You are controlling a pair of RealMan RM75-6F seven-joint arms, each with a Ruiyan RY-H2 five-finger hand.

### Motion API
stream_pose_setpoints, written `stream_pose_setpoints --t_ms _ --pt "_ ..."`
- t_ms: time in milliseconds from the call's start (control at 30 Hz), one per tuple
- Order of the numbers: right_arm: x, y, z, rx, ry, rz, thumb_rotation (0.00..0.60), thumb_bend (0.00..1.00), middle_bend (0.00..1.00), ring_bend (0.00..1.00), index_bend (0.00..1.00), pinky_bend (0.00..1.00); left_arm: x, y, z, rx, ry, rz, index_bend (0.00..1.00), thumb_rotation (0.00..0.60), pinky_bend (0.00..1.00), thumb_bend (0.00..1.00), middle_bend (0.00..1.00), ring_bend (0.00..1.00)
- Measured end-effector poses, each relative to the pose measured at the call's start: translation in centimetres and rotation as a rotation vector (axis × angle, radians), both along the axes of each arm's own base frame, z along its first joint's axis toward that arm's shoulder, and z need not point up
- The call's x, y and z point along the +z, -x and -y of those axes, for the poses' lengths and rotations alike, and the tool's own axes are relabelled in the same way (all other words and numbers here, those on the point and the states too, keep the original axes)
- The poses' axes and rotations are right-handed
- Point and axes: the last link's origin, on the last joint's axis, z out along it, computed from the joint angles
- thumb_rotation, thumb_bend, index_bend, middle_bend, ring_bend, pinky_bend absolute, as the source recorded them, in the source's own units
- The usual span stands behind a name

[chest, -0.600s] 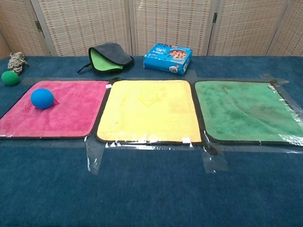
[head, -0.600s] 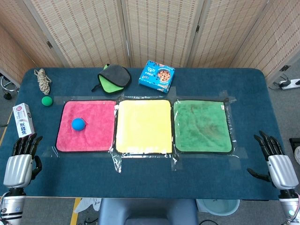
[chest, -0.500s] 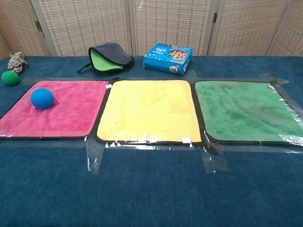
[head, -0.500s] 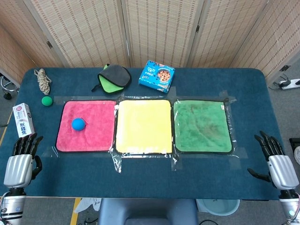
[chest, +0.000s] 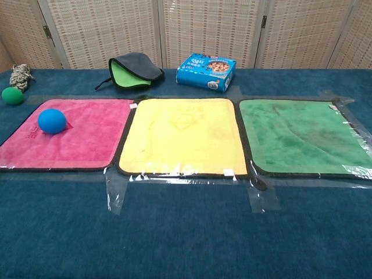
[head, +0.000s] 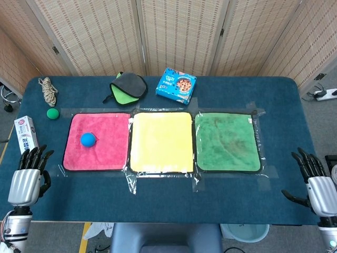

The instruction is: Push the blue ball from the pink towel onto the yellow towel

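Observation:
A blue ball (head: 88,139) (chest: 52,121) lies on the left part of the pink towel (head: 105,153) (chest: 87,142). To its right, taped down beside it, is the yellow towel (head: 161,141) (chest: 181,135). My left hand (head: 27,176) hovers at the table's front left corner, fingers spread and holding nothing, well short of the ball. At the front right corner my right hand (head: 317,184) is spread the same way, empty. Neither hand shows in the chest view.
A green towel (head: 227,141) lies right of the yellow one. Along the back are a blue cookie box (head: 176,85), a grey-green pouch (head: 126,87), a rope coil (head: 48,90) and a small green ball (head: 51,113). A white box (head: 26,134) sits at the left edge.
Both hands have shifted slightly: the left one a little right, the right one a little up. The ball has not moved.

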Motion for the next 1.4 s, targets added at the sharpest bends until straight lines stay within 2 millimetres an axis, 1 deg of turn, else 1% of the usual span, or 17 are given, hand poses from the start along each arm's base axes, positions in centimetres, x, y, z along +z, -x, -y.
stream_pose_setpoints --t_ms 200,367,567,700,767,833,933,1133,1267,1400 --pt "0.7 -0.4 -0.3 0.013 0.020 -0.004 0.600 0.08 0.00 0.00 0.00 0.00 -0.6 -0.6 -2.5 -0.070 0.042 -0.015 0.19 0.600 0.01 0.83 0.11 0.10" --pt "1.0 -0.7 -0.7 0.019 0.029 -0.004 0.600 0.08 0.00 0.00 0.00 0.00 -1.4 -1.1 -5.0 -0.125 0.074 -0.054 0.19 0.600 0.01 0.79 0.11 0.11" --pt "1.5 -0.9 -1.3 0.021 0.046 -0.006 0.600 0.08 0.00 0.00 0.00 0.00 -2.3 -1.4 -7.8 -0.147 0.118 -0.126 0.17 0.600 0.01 0.70 0.11 0.11" --pt "1.6 -1.0 -1.6 0.025 0.048 -0.008 0.600 0.08 0.00 0.00 0.00 0.00 -3.1 -1.5 -9.8 -0.149 0.148 -0.181 0.15 0.600 0.01 0.58 0.11 0.10" --pt "1.6 -1.1 -1.7 0.026 0.049 -0.009 0.600 0.08 0.00 0.00 0.00 0.00 -3.4 -1.4 -10.8 -0.148 0.156 -0.205 0.14 0.600 0.01 0.54 0.11 0.10" --pt "1.7 -1.1 -1.7 0.027 0.052 -0.009 0.600 0.08 0.00 0.00 0.00 0.00 -3.8 -1.0 -11.7 -0.143 0.165 -0.236 0.12 0.600 0.01 0.48 0.10 0.09" --pt "1.8 -1.2 -1.9 0.029 0.058 -0.009 0.600 0.08 0.00 0.00 0.00 0.00 -4.5 -0.7 -13.1 -0.128 0.180 -0.279 0.10 0.600 0.01 0.43 0.09 0.08" --pt "1.8 -1.3 -2.0 0.032 0.057 -0.010 0.600 0.08 0.00 0.00 0.00 0.00 -5.5 -0.4 -15.1 -0.118 0.176 -0.372 0.06 0.600 0.00 0.42 0.05 0.05" --pt "1.9 -1.3 -2.1 0.029 0.062 -0.010 0.600 0.07 0.00 0.00 0.00 0.00 -5.9 0.1 -16.0 -0.104 0.169 -0.446 0.01 0.600 0.00 0.41 0.01 0.01" --pt "1.9 -1.3 -2.1 0.028 0.063 -0.011 0.600 0.08 0.00 0.00 0.00 0.00 -6.1 1.0 -16.8 -0.066 0.169 -0.500 0.00 0.600 0.00 0.36 0.00 0.00"
